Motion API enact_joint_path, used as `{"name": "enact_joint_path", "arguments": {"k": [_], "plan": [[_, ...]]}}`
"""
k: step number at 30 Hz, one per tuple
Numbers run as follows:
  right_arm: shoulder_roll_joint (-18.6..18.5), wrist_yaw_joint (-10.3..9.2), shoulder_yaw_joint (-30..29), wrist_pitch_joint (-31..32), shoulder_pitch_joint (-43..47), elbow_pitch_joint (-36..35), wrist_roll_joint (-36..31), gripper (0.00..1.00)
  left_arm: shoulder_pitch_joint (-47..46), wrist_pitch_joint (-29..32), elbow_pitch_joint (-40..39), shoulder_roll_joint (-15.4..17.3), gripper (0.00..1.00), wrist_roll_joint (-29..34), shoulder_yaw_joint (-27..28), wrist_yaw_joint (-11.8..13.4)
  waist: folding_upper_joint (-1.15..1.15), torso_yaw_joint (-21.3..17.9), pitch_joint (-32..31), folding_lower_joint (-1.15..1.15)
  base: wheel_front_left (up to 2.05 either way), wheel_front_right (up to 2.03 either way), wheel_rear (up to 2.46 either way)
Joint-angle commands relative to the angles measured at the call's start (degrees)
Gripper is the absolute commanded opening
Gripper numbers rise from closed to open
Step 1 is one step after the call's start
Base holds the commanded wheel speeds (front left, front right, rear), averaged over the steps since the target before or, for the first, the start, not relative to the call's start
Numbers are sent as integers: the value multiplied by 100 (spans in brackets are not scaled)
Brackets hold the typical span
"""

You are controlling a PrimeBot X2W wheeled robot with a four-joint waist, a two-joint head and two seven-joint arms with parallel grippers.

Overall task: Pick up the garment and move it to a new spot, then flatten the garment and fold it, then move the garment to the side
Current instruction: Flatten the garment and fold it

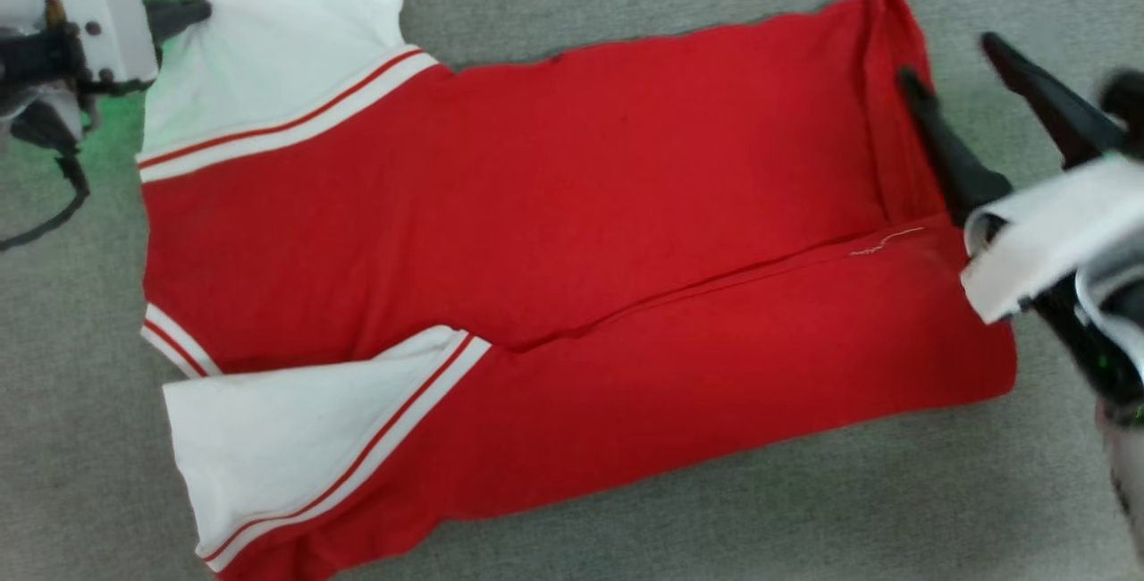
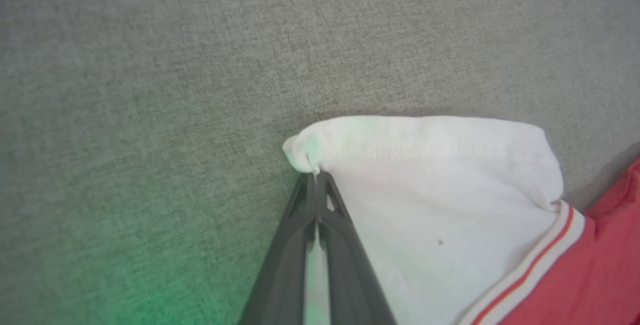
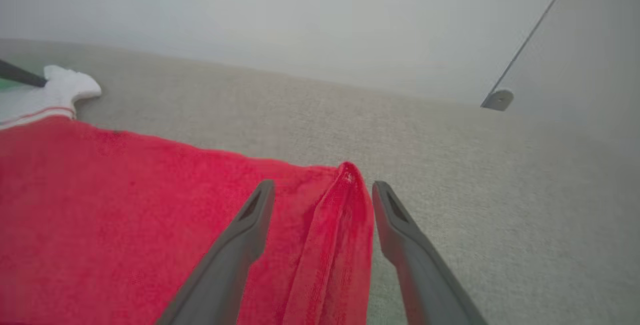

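Closed tight, the left gripper (image 2: 316,177) pinches the corner of the far white sleeve (image 2: 425,190) of the garment (image 1: 572,232). The garment lies spread flat on the grey cloth surface (image 1: 715,518), sleeves toward the robot's left and hem toward its right. One long edge is folded in over the middle, and the near sleeve (image 1: 277,438) fans out at the front edge. At the far hem corner a raised ridge of red fabric stands between the wide-apart fingers of the right gripper (image 3: 322,187), which holds nothing. Bare grey surface borders every edge, running back to a pale wall (image 3: 300,15).
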Motion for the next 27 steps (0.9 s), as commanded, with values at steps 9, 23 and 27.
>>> {"name": "enact_joint_path", "arguments": {"k": [9, 23, 27], "plan": [[-685, -1, 751, 2748, -1805, 1102, 1155, 100, 92, -42, -285, -259, 0, -129, -183, -22, 0, 249, 203, 0, 0, 0, 0], [-886, -1, 1241, 3456, -2635, 2367, 1561, 29, -43, -180, -700, -411, 0, -275, -319, -23, 0, 493, 388, 0, 0, 0, 0], [-1012, -1, 1367, 3201, -2591, 2456, 1703, 0, -40, -362, -823, -422, 0, -349, -281, -23, 0, 583, 277, 0, 0, 0, 0]]}}
